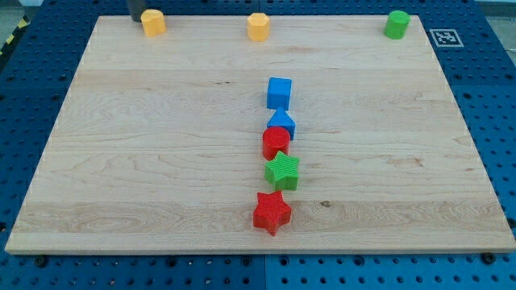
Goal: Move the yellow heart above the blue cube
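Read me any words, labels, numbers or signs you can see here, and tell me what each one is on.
No readable words, numbers or brand names anywhere.
Only sign: a black-and-white square marker tag on the blue pegboard, beyond the wooden board's top right corner; it carries a pattern, not text.
The blocks carry no lettering.

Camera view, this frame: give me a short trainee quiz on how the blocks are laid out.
1. True or false: my tip touches the blue cube.
2. How many blocks form the column in the middle of the board?
3. Which block ends that column at the view's bottom? A) green star B) red star C) yellow block

Key:
1. False: my tip is at the view's top left, beside the left yellow block.
2. Five.
3. B.
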Controlling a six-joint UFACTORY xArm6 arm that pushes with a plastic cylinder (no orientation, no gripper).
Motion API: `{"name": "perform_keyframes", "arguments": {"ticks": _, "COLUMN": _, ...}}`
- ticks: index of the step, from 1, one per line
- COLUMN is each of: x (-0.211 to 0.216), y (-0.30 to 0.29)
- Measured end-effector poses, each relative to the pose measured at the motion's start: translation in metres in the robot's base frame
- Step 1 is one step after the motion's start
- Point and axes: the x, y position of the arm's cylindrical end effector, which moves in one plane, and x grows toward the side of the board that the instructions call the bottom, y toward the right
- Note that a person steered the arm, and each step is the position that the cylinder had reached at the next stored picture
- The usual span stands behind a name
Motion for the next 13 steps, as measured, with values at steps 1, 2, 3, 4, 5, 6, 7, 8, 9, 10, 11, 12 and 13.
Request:
{"name": "perform_keyframes", "arguments": {"ticks": 1, "x": 0.007, "y": 0.007}}
{"name": "perform_keyframes", "arguments": {"ticks": 2, "x": 0.021, "y": 0.026}}
{"name": "perform_keyframes", "arguments": {"ticks": 3, "x": 0.046, "y": 0.052}}
{"name": "perform_keyframes", "arguments": {"ticks": 4, "x": 0.08, "y": 0.075}}
{"name": "perform_keyframes", "arguments": {"ticks": 5, "x": 0.101, "y": 0.103}}
{"name": "perform_keyframes", "arguments": {"ticks": 6, "x": 0.101, "y": 0.123}}
{"name": "perform_keyframes", "arguments": {"ticks": 7, "x": 0.101, "y": 0.122}}
{"name": "perform_keyframes", "arguments": {"ticks": 8, "x": 0.095, "y": 0.122}}
{"name": "perform_keyframes", "arguments": {"ticks": 9, "x": 0.087, "y": 0.12}}
{"name": "perform_keyframes", "arguments": {"ticks": 10, "x": 0.093, "y": 0.12}}
{"name": "perform_keyframes", "arguments": {"ticks": 11, "x": 0.098, "y": 0.124}}
{"name": "perform_keyframes", "arguments": {"ticks": 12, "x": 0.099, "y": 0.139}}
{"name": "perform_keyframes", "arguments": {"ticks": 13, "x": 0.099, "y": 0.153}}
